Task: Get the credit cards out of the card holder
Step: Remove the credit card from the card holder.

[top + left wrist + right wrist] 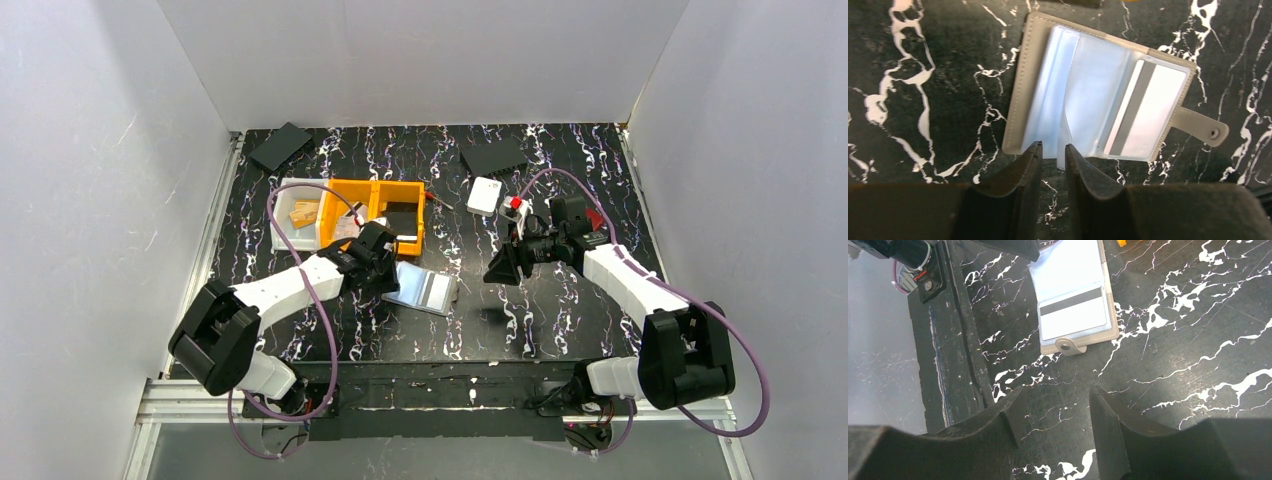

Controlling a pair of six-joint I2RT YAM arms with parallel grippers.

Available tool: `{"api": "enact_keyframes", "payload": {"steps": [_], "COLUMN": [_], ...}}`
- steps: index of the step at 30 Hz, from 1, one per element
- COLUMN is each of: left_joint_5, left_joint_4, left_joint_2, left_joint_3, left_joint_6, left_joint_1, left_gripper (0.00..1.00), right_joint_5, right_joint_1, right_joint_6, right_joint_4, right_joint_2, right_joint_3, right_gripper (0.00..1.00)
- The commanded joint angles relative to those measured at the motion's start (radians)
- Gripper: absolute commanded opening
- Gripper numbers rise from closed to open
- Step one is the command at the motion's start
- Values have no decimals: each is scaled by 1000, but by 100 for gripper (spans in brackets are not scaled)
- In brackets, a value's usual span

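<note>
card holder [1024, 95]: lies open flat mid-bench [933, 45], toward the near edge.
credit cards [1153, 110]: one striped card shows, in the snap-tab half.
left gripper [1053, 156]: jaws a slit apart at the holder's rim, nothing clearly held.
right gripper [1055, 410]: jaws apart, empty, well away.
your move: pinch the stiff card edge, not the glossy, floppy clear sleeves [1088, 75].

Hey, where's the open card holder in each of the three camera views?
Top: card holder at centre, beside the left gripper.
Left wrist: card holder in the middle, just beyond that gripper.
Right wrist: card holder at top centre.
Shared landmark: the card's dark stripe, clear in both wrist views.
</note>
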Motion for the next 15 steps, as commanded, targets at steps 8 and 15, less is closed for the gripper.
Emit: {"api": "enact_keyframes", "payload": {"steps": [8, 15], "left_joint_5": [-100, 97], "left_joint_4": [-124, -13], "left_joint_2": [-137, -339], "left_joint_3": [42, -28], "left_joint_6": [82, 128], "left_joint_1": [3, 2], "left_gripper": [50, 59], "right_joint_5": [1, 2], "right_joint_1": [16, 21], "right_joint_6": [-20, -25], "right_joint_4": [-17, -21], "right_joint_2": [14, 20], "right_joint_3": [30, 32], "right_gripper": [58, 58]}}
